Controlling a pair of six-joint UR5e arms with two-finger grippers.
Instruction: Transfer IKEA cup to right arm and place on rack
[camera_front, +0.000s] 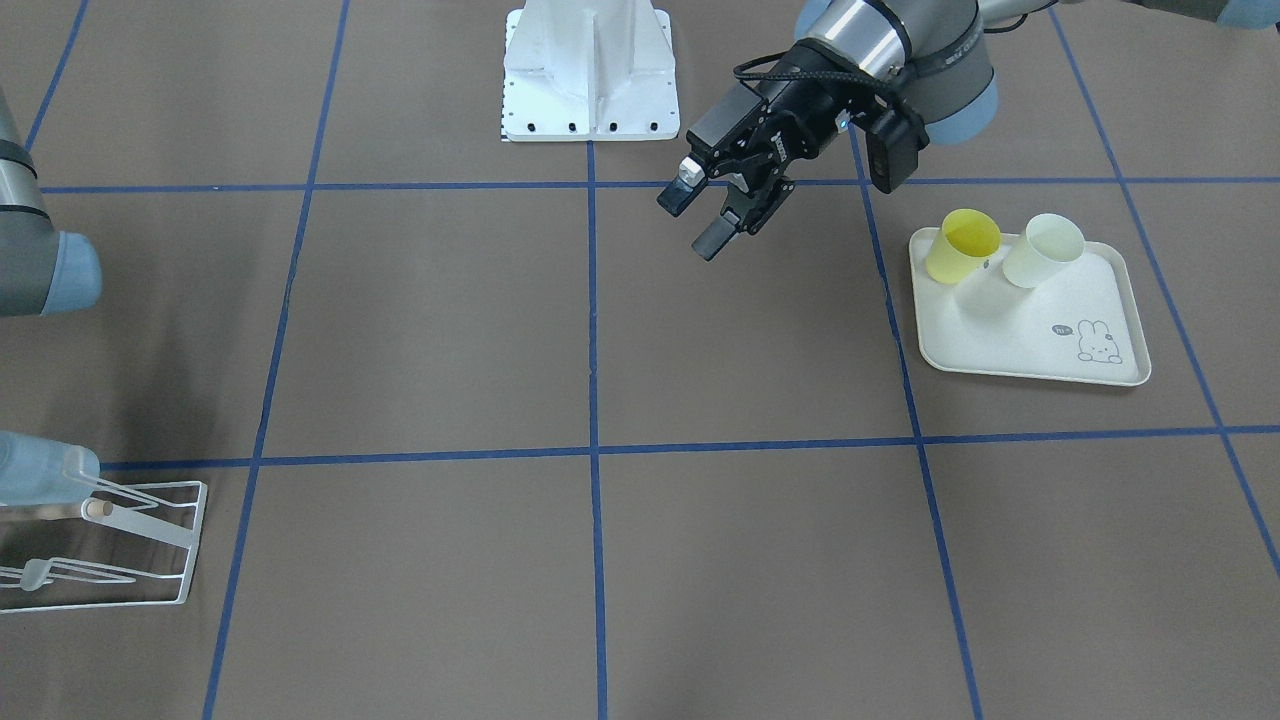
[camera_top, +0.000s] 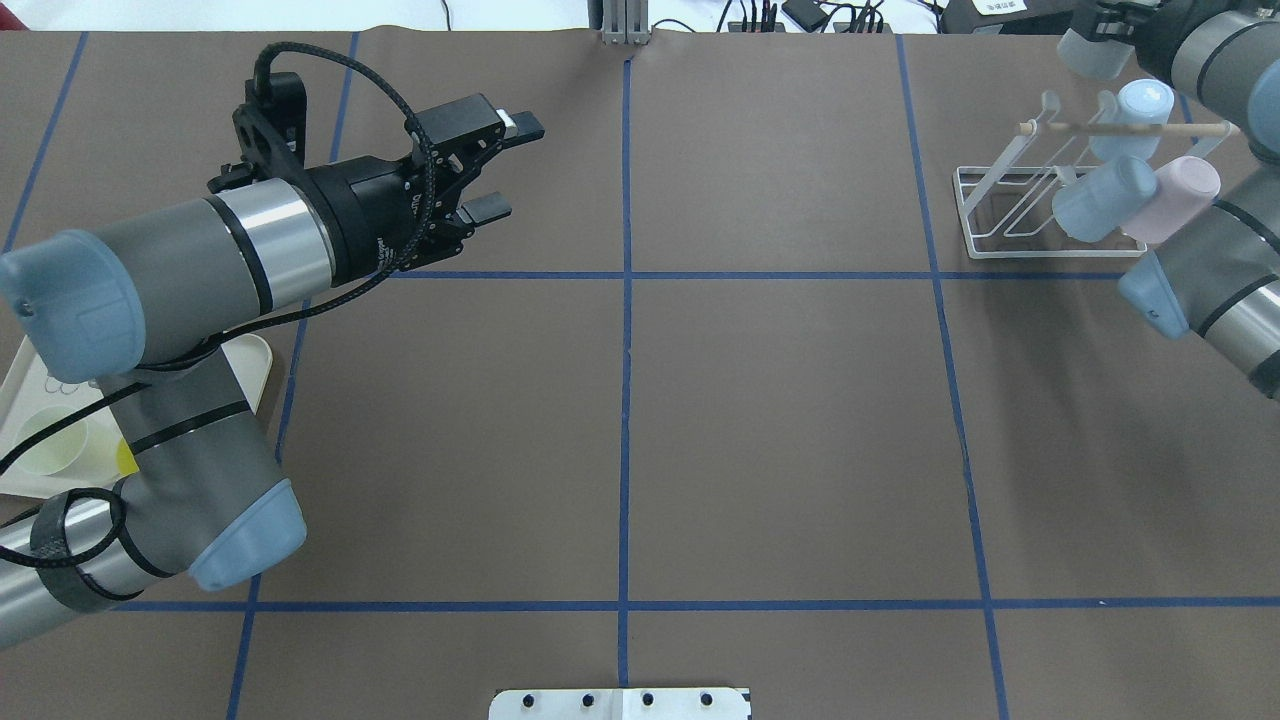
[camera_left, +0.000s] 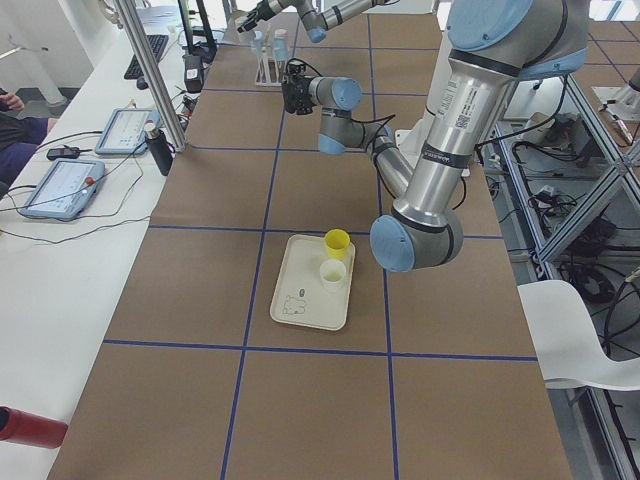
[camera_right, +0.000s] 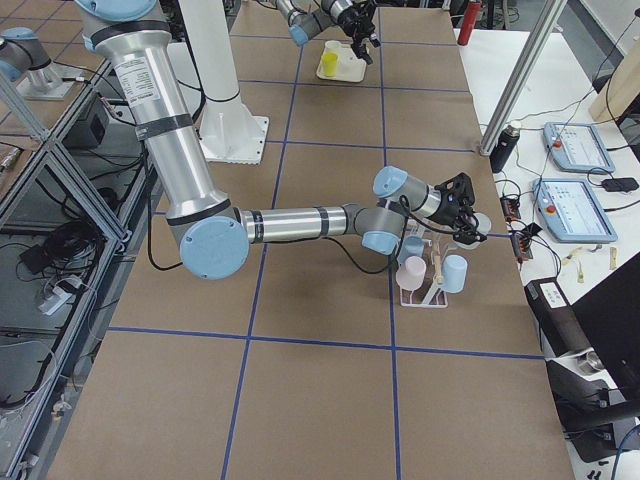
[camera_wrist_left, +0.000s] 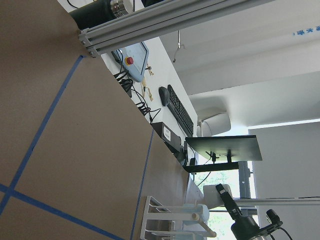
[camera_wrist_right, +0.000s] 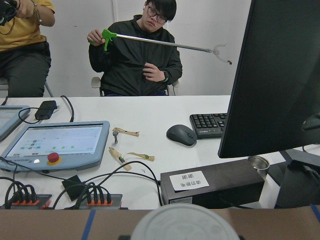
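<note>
1. Jaws wide apart and holding nothing, the left gripper (camera_front: 692, 222) hangs above the bare brown table, well apart from the rabbit-print tray (camera_front: 1030, 345).
2. Across the table, the right gripper (camera_top: 1108, 30) is at the white wire rack (camera_top: 985, 215). The frame edge cuts it off, but its jaws are clamped.
3. A pale-blue cup (camera_top: 1095, 57) sits right against that gripper, above the rack's upturned prongs and near the wooden dowel (camera_top: 1120, 128).
4. Three more cups hang on the rack: a light-blue one (camera_top: 1140, 108), a blue one (camera_top: 1095, 198) and a pink one (camera_top: 1185, 190).
5. On the tray, a yellow cup (camera_front: 962, 245) and a whitish cup (camera_front: 1043, 250) stand mouth up, just beside each other.
6. These look like thin plastic tumblers, probably light, smooth and a little slippery. The wall is likely to flex under a hard squeeze.
7. A moderate pinch across the wall near the base seems best. That leaves the rim end free for the second gripper and the mouth open for a prong.
</note>
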